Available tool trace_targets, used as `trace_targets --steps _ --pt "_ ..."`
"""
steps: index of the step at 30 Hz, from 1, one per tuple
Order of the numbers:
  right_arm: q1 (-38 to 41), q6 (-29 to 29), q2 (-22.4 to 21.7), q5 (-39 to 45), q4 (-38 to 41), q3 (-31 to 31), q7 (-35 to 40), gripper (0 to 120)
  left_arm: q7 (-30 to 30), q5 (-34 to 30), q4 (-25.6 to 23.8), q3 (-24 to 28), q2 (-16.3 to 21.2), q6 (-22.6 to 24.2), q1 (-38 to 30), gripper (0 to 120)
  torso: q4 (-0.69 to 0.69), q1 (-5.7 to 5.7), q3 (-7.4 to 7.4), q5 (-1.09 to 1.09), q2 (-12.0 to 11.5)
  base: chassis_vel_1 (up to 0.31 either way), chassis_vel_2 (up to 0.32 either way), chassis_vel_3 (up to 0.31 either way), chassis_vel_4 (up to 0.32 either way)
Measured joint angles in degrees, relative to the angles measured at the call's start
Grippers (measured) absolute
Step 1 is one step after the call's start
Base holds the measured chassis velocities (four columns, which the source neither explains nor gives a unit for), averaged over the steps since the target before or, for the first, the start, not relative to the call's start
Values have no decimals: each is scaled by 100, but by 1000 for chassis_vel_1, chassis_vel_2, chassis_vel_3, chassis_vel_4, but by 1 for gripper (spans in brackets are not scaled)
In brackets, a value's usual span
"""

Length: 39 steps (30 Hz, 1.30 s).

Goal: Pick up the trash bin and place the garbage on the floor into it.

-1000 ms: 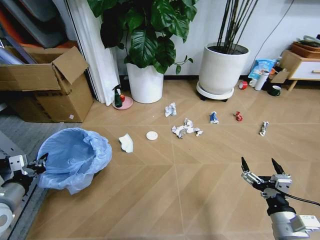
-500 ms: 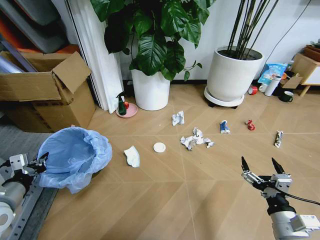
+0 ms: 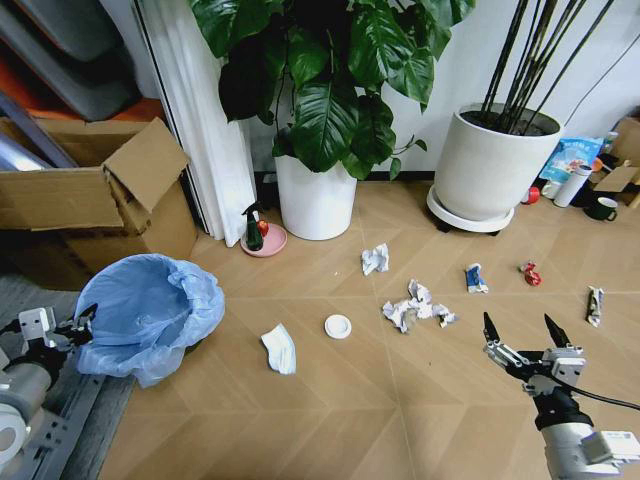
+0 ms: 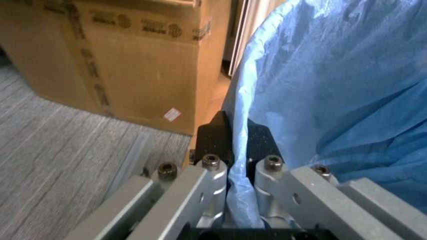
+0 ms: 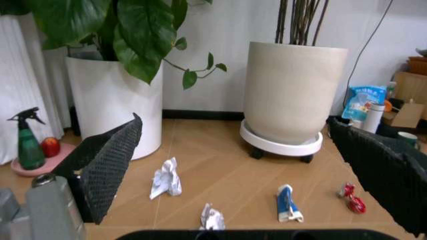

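Observation:
The trash bin (image 3: 150,315), lined with a crinkly light-blue bag (image 4: 333,90), hangs at my left side. My left gripper (image 3: 76,328) is shut on its rim, and the left wrist view shows the gripper (image 4: 239,150) pinching the bag edge. The garbage lies on the floor (image 3: 400,400) ahead: a white wad (image 3: 280,348), a white disc (image 3: 338,326), crumpled paper (image 3: 375,260), a paper pile (image 3: 415,305), a blue-white wrapper (image 3: 475,277), a red wrapper (image 3: 530,272) and a dark wrapper (image 3: 595,303). My right gripper (image 3: 520,335) hovers open at the lower right, holding nothing. Between its fingers (image 5: 110,160) I see the paper wad (image 5: 165,179).
A cardboard box (image 3: 90,195) stands at the left behind the bin. Two white plant pots (image 3: 315,195) (image 3: 490,165) stand against the back wall. A green spray bottle (image 3: 254,228) sits on a pink dish. A grey mat (image 3: 40,290) borders the floor on the left.
The whole picture has shifted: the litter, pots and box now sit lower and further right, so the camera has moved. Both grippers and the held bin keep their places in the view.

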Motion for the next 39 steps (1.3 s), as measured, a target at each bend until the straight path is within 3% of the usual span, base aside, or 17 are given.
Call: trace_targets --steps 10,16,19,23,26,29,32,37,39 --pt "94 -55 -115 -33 -136 -145 -44 100 0 0 -70 19 -6 3 41 0 0 2 1 1 0 -152 147 142 -143" --pt "232 -283 -524 221 -294 -381 -260 100 -34 -65 -167 176 90 52 9 0 0 0 -1 1 0 10 3 -6 17" --pt "333 -669 -790 485 -266 -560 -181 100 -44 -105 -218 211 171 80 44 0 2 -1 -1 2 0 0 0 0 0" --pt "641 -1756 -1266 1288 -44 -940 424 100 -55 -120 -247 213 266 91 135 0 0 0 -1 0 0 0 0 0 0" --pt "858 -1955 -1473 1563 -65 -1144 488 100 -53 -119 -293 151 260 90 218 0 1 0 -1 1 0 0 0 0 0" --pt "1163 -2027 -1854 1933 -209 -1528 516 100 -56 -110 -366 97 225 87 300 0 3 0 0 2 0 0 0 0 0" --pt "1586 -1887 -2524 2468 -499 -2072 475 100 -94 -47 -429 80 129 87 343 0 0 0 -1 1 0 0 0 0 0" --pt "2360 -1654 -2896 2712 -1097 -2867 277 100 -136 31 -455 103 1 86 382 0 2 0 -1 -1 0 0 0 0 0" --pt "3255 -1570 -2903 2850 -1689 -3802 142 100 -157 111 -456 107 -28 77 463 0 1 0 0 2 0 0 0 0 0"
